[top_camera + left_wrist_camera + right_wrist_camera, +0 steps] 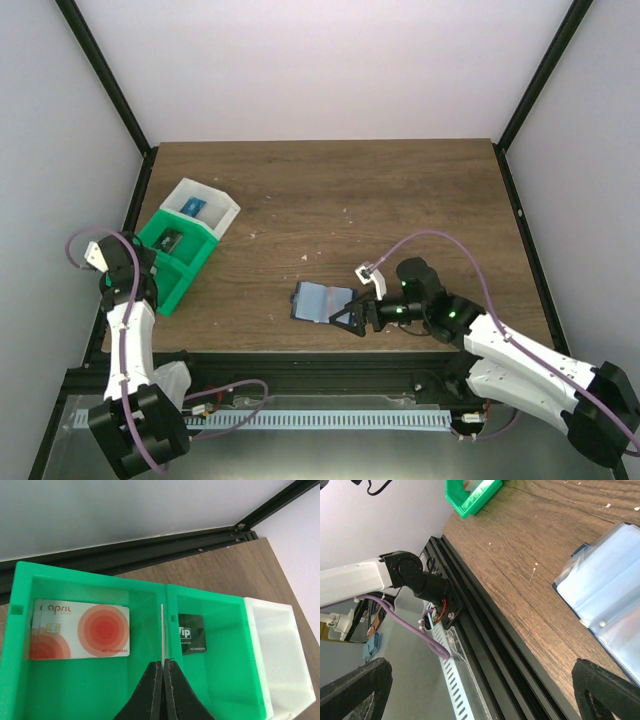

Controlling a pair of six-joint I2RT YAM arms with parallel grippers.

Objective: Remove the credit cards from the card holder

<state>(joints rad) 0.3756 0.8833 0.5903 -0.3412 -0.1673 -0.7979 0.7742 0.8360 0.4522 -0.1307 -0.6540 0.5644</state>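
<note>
Brown bench (400, 190) is bearing the card holder (320, 300), likely light and slick; you should be pinching its edge; right jaws are gaping, left jaws clenched on a card.

card holder (320, 301): table (400, 200) front-centre | bins (192, 272): far left | credit cards (79, 630): in bin compartment
</note>
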